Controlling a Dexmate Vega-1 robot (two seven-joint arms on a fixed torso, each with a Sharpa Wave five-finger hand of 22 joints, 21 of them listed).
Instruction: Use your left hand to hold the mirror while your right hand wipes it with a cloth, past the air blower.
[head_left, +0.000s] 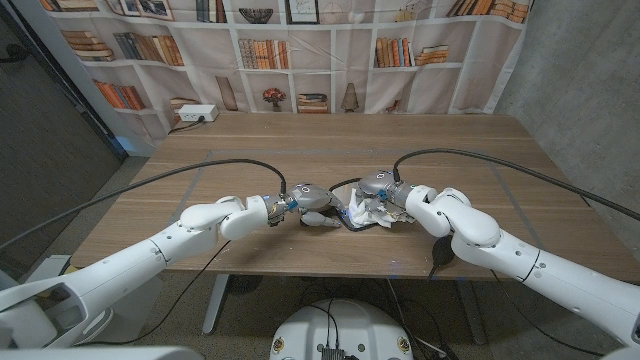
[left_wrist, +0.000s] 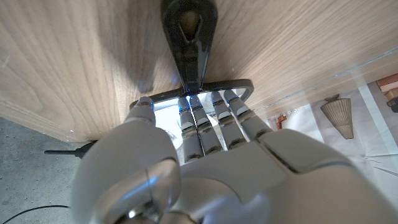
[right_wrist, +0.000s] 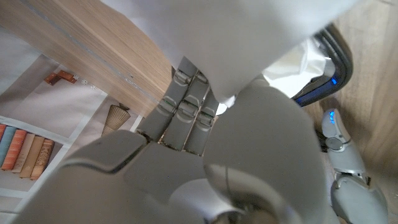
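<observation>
Mirror (head_left: 345, 208) lies near the front middle of the wooden table (head_left: 330, 145); left hand (head_left: 308, 199) rests on its handle end, fingers (left_wrist: 200, 118) over the rim. Right hand (head_left: 378, 187) clutches white cloth (head_left: 368, 211), pressing it onto the glass

Mirror (head_left: 345, 205) on table (head_left: 470, 170) between robot hands; cloth (head_left: 367, 211) on mirror.
</observation>
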